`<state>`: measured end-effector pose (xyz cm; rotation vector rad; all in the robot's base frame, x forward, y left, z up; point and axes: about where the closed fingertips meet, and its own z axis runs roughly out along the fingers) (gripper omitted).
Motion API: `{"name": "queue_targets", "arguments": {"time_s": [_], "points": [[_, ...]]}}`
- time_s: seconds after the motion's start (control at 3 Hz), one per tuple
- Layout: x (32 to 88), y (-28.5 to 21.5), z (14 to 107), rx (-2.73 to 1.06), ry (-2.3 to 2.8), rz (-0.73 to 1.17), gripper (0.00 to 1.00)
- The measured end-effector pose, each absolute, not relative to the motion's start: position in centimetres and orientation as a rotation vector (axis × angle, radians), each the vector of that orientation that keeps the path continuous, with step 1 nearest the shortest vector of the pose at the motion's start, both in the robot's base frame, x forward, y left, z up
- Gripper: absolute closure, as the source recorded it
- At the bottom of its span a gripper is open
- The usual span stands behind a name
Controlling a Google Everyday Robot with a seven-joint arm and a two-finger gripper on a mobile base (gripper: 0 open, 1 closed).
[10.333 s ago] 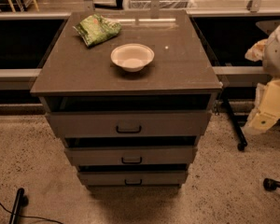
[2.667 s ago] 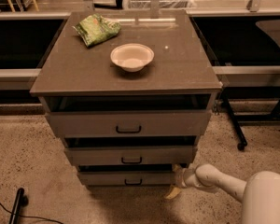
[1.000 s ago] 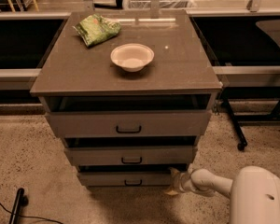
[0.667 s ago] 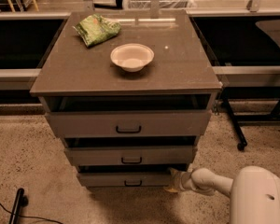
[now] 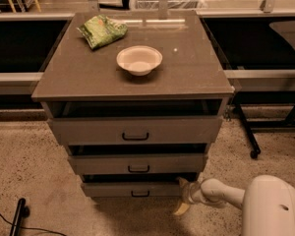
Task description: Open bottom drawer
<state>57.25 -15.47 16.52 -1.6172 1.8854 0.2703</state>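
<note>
— Is there any writing you can read off for me?
— You'll get none. The print on the green bag (image 5: 102, 31), at the back left of the cabinet top (image 5: 187, 73), is too blurred to read. The white bowl (image 5: 139, 59) beside it is plain.

— What can't you make out?
— Your robot's white body (image 5: 273, 208) is cut off by the lower right corner. Only the arm (image 5: 221, 191) reaches into view. The gaps above all three drawer fronts are dark, so you can't see inside any of them.

— And the bottom drawer?
— The bottom drawer (image 5: 113, 190) is the lowest of the three, just above the floor. It has a flat grey-brown front, the shortest-looking, with a small black bar handle (image 5: 140, 194) at its middle.

— Where's the gripper?
— Your gripper (image 5: 181, 196) is at that drawer's right end, low by the floor, with its jaws spread. One finger points up at the front's top right corner and the other angles down toward the floor. Whether the upper finger touches the drawer, you can't tell.
</note>
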Motion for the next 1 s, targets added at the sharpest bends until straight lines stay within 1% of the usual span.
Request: {"name": "queue_targets", "arguments": {"time_s": [0.33,0.67,1.0], "points": [[57.69,-15.54,19.32,-1.642,1.884,0.238,0.0],[57.69,-15.47,19.54,-1.644,1.881,0.238,0.0],[57.69,-15.47,19.54,-1.644,1.881,0.238,0.17]]}}
